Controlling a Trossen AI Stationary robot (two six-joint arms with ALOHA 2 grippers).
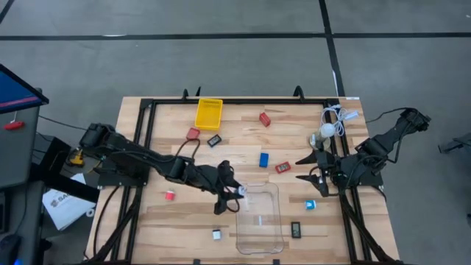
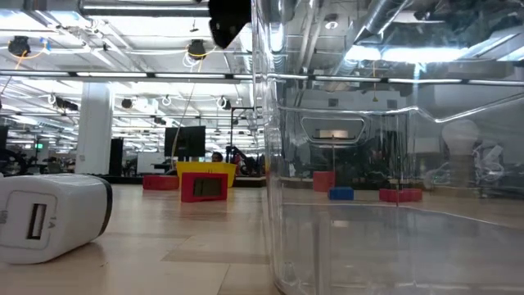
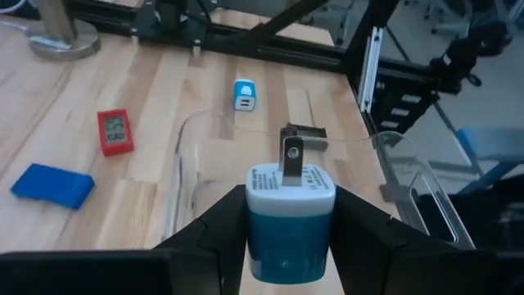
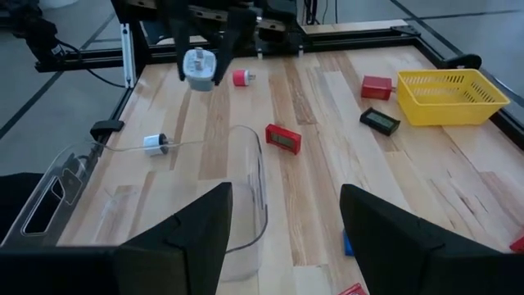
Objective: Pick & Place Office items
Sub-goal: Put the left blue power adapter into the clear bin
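One white-and-cyan charger (image 3: 290,215) sits clamped between the left hand's (image 3: 288,238) fingers.

A pale wooden slatted table (image 1: 184,228) with a black metal frame (image 1: 243,101) stands on a grey concrete floor (image 1: 221,59) crossed by dark lines. At nine o'clock of the table sits a blue-topped screen or panel (image 1: 13,87). Level across the table the room opens into a large hall — a white ceiling with rows of bright strip lights (image 2: 106,61), a broad white column (image 2: 94,127) and dark monitors (image 2: 184,141) far back.
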